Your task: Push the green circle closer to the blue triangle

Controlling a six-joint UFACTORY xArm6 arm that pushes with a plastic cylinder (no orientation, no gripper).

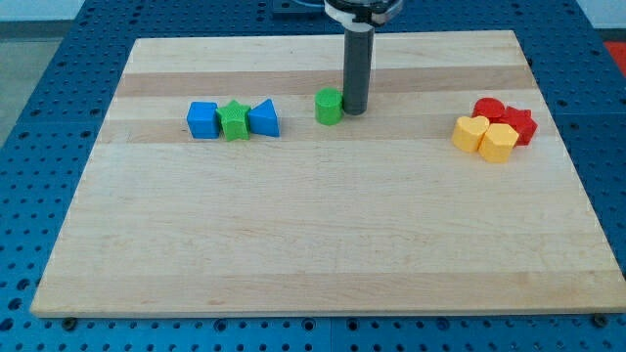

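Note:
The green circle (329, 107) sits on the wooden board (323, 225) near the view's top centre. My tip (354, 110) stands right against its right side, touching or nearly so. The blue triangle (264, 119) lies to the left of the green circle, a short gap apart. It is the right end of a row with a green star (235, 121) in the middle and a blue cube (203, 120) at the left.
A cluster at the view's right holds a red circle (488, 109), a red star (519, 125), a yellow heart (470, 133) and a yellow hexagon-like block (498, 143). The board lies on a blue perforated table (59, 98).

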